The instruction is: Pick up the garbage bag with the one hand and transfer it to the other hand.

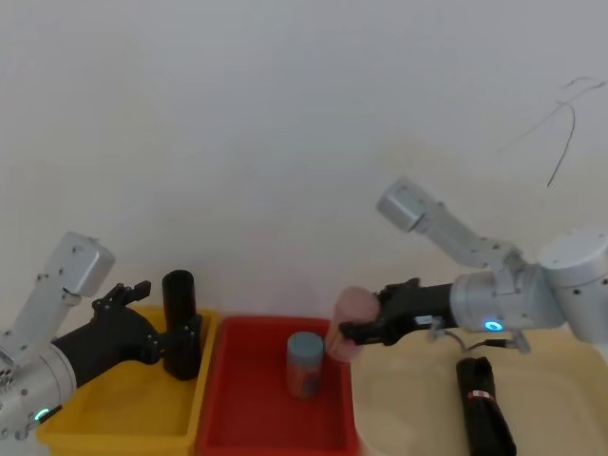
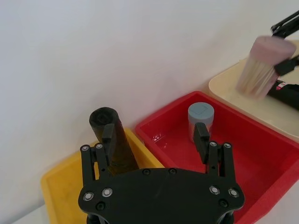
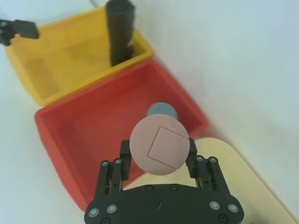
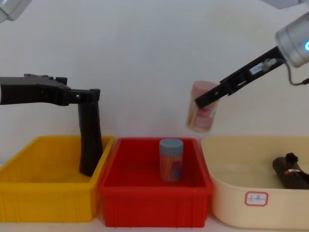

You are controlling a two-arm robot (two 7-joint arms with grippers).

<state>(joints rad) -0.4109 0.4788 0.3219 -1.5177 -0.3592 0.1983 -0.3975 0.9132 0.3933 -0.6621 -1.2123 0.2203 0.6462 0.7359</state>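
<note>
The garbage bag (image 1: 483, 407), a short thick black roll with a red-and-white band, lies on its side in the beige tub (image 1: 408, 418); it also shows in the chest view (image 4: 290, 173) and the left wrist view (image 2: 286, 91). No gripper touches it. My right gripper (image 1: 359, 332) hovers above the edge between the red bin and the beige tub, shut on a pink-lidded jar (image 3: 159, 144). My left gripper (image 2: 155, 134) is open over the yellow bin (image 1: 123, 418), one finger beside the top of a tall plain black roll (image 1: 179, 318) standing there.
A blue-lidded jar (image 1: 305, 364) stands upright in the red bin (image 1: 247, 418), between the yellow bin and the beige tub. The three containers sit side by side at the front. A white wall (image 1: 285, 123) rises close behind them.
</note>
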